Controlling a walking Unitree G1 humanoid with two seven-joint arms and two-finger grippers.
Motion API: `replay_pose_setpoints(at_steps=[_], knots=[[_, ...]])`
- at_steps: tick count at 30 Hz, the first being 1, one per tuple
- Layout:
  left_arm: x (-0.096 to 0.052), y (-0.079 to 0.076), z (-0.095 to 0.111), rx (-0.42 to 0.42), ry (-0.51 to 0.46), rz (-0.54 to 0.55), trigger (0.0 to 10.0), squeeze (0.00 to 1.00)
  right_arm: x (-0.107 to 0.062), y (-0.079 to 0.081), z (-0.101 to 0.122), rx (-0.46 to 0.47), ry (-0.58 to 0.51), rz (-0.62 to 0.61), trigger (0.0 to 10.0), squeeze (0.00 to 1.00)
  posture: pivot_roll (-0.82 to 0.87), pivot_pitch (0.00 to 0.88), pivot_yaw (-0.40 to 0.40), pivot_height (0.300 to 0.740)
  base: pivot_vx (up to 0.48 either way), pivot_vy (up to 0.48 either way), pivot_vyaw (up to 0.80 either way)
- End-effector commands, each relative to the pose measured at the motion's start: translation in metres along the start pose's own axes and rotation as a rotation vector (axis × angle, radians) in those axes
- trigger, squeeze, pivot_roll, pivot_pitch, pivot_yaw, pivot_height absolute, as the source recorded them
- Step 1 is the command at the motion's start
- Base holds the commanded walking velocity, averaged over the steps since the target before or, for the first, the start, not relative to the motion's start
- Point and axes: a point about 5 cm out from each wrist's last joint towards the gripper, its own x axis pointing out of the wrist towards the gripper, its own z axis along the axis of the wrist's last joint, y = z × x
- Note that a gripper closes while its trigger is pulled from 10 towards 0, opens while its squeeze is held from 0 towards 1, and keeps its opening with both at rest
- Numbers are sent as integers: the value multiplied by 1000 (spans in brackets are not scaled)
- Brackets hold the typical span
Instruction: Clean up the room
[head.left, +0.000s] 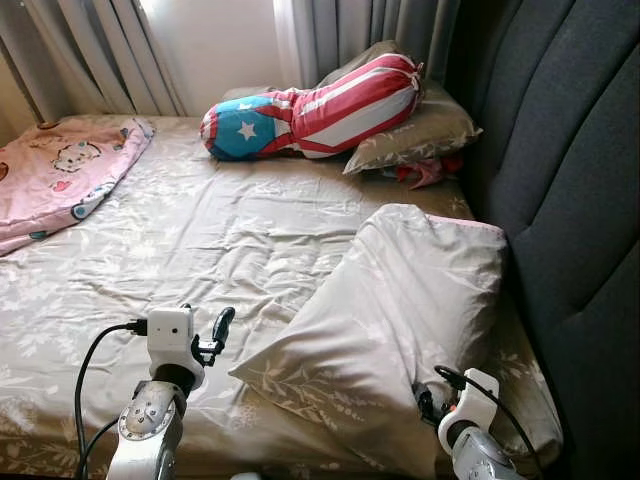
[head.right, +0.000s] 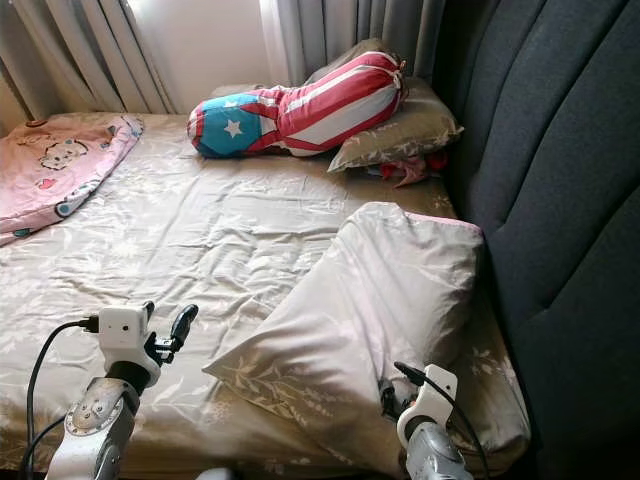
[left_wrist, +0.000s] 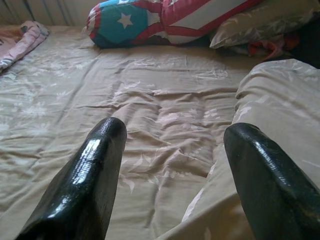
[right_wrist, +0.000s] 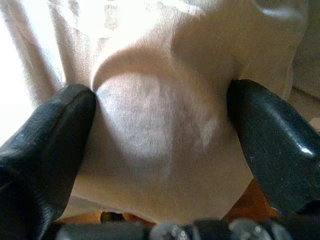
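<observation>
A large beige pillow (head.left: 400, 310) lies slanted on the right side of the bed (head.left: 200, 240), close to the headboard. My right gripper (head.left: 428, 395) is pushed into the pillow's near edge. In the right wrist view its fingers (right_wrist: 50, 130) stand wide apart, open, with the pillow's cloth (right_wrist: 155, 115) bulging between them. My left gripper (head.left: 215, 335) hovers open well above the beige floral sheet, left of the pillow's near corner. Between its fingers (left_wrist: 95, 165) I see sheet and a bit of the pillow.
A star-and-stripes bolster (head.left: 310, 105) rests on a grey floral pillow (head.left: 425, 135) at the far end, with a red item (head.left: 425, 172) tucked beneath. A pink blanket (head.left: 60, 170) lies far left. The dark padded headboard (head.left: 570, 200) walls the right side; curtains (head.left: 90, 50) hang behind.
</observation>
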Motion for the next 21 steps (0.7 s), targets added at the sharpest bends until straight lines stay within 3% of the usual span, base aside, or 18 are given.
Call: replay_pose_setpoints(at_steps=[1,6,13,19,20,21], knots=[[-2,3,3,12,6,-4,10000,0,-3,-1,-20,-17,100,-9,10000,0,79,0,23,655,0,0,0],[-7,4,3,20,13,-4,10000,0,-3,-1,-24,-10,135,-12,10000,0,97,11,29,655,0,0,0],[-12,3,6,29,16,-6,10000,0,0,5,-13,24,92,-1,10000,0,131,46,31,655,0,0,0],[-18,7,12,40,18,3,10000,0,3,13,-8,-7,77,9,10000,0,162,81,28,655,0,0,0],[-19,8,12,42,18,8,10000,0,3,13,-9,-9,80,5,3529,0,169,93,29,655,0,0,0],[-20,9,13,44,20,13,10000,0,3,13,-10,-9,85,1,3529,0,169,93,29,655,0,0,0]])
